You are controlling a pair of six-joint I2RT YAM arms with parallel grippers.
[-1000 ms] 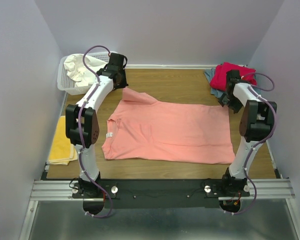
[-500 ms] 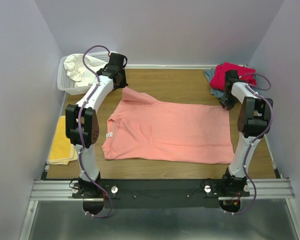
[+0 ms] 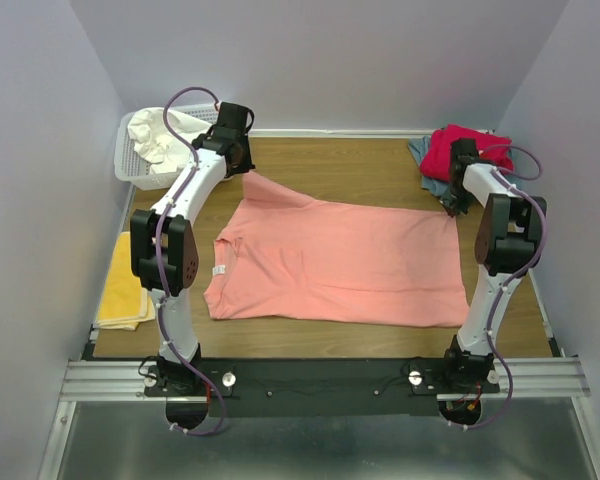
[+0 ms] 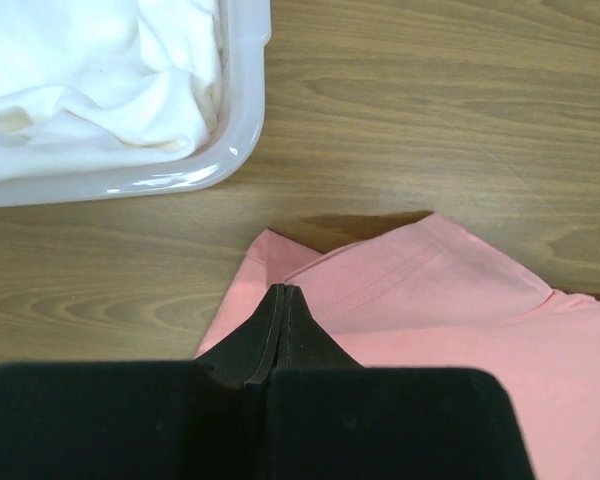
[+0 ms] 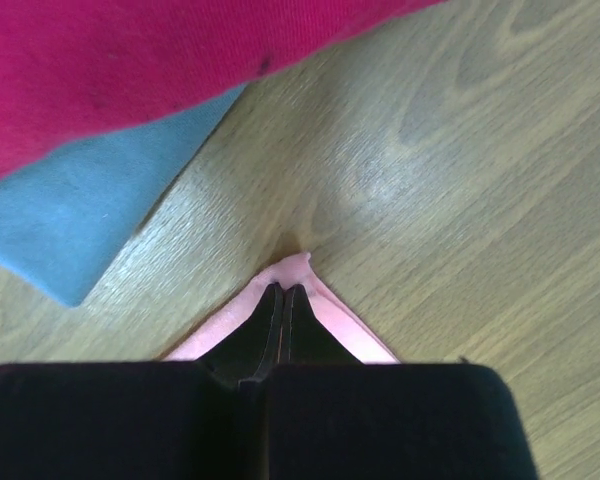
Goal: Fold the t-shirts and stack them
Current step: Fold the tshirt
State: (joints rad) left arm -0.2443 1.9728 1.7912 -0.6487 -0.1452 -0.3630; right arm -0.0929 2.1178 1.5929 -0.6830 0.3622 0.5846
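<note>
A white plastic basket (image 4: 242, 120) with smooth, round corners sits just past the left end effector (image 4: 283, 292), up and to its left in the wrist view. Inside the basket lies a white shirt (image 4: 90, 70), soft and crumpled into folds.

The left end effector is pinched closed on one far corner of the pink shirt (image 3: 340, 260). Its two black fingers (image 4: 250, 345) are pressed flat together on the cloth. The pink shirt is big and smooth. It is spread out on the brown wooden table (image 3: 360, 165) between the two end effectors, with its collar on the left end effector's side.

The right end effector (image 5: 283, 292) is also pinched closed on a far corner of the pink shirt. A small pink tip pokes out past it.

Just beyond the right end effector, a red shirt (image 5: 130, 70) lies bunched on top of a blue shirt (image 5: 90, 210). Neither one touches it.

A folded yellow cloth (image 3: 125, 285) lies at the table's edge, well behind the left end effector.
</note>
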